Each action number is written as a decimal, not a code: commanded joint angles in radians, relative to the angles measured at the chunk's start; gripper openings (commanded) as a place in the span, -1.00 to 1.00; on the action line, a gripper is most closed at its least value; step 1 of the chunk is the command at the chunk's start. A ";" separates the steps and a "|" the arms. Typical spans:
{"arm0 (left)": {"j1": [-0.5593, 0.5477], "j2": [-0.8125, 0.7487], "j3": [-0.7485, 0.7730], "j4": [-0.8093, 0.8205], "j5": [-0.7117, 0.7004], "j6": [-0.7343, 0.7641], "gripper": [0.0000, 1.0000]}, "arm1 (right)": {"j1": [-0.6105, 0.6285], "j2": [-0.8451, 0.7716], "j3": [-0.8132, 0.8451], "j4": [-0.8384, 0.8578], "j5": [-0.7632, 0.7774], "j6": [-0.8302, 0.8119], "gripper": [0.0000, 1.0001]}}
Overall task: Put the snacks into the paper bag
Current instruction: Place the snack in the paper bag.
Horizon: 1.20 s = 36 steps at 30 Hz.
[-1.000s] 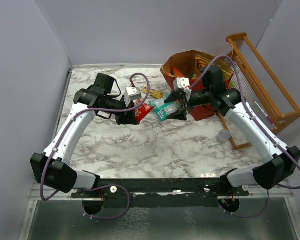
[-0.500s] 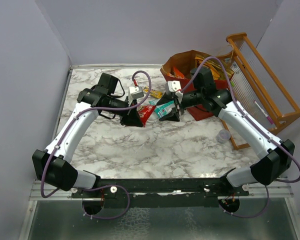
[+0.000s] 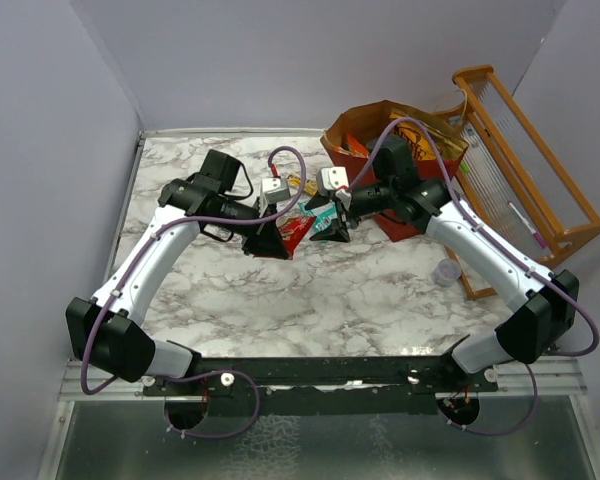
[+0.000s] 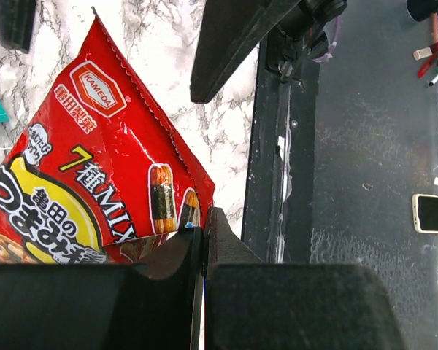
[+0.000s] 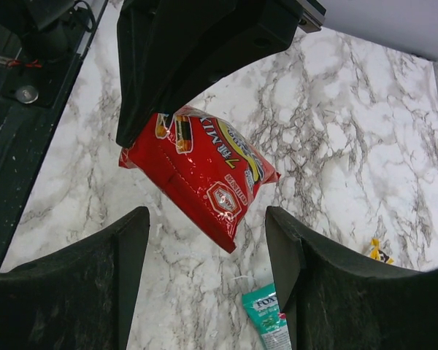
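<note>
Marble surface [image 3: 330, 290] below, the left gripper [image 4: 203, 222] pinches a corner of the red Kameda packet [image 4: 80, 197] in its jaws; the right gripper [image 5: 206, 219] faces it, jaws spread.

Nearest snack = red Kameda mix pkt [image 4: 87, 189], pinched at one corner, hanging tilted. Teal pouch [image 5: 267, 323] lies flat near it, small yellow bar [image 5: 379, 251] further off. Red paper bag [image 3: 412, 222] at rear right, mouth open, kraft inside, orange pkts [image 3: 355, 146] in it.
</note>
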 commanded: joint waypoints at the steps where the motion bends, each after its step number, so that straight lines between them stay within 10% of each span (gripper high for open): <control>1: -0.010 0.007 -0.002 -0.016 0.059 0.033 -1.00 | 0.017 0.012 0.031 0.014 0.051 -0.059 0.28; 36: -0.011 -0.003 -0.037 -0.018 0.081 0.041 -1.00 | 0.027 -0.042 -0.105 0.118 0.014 0.029 -0.42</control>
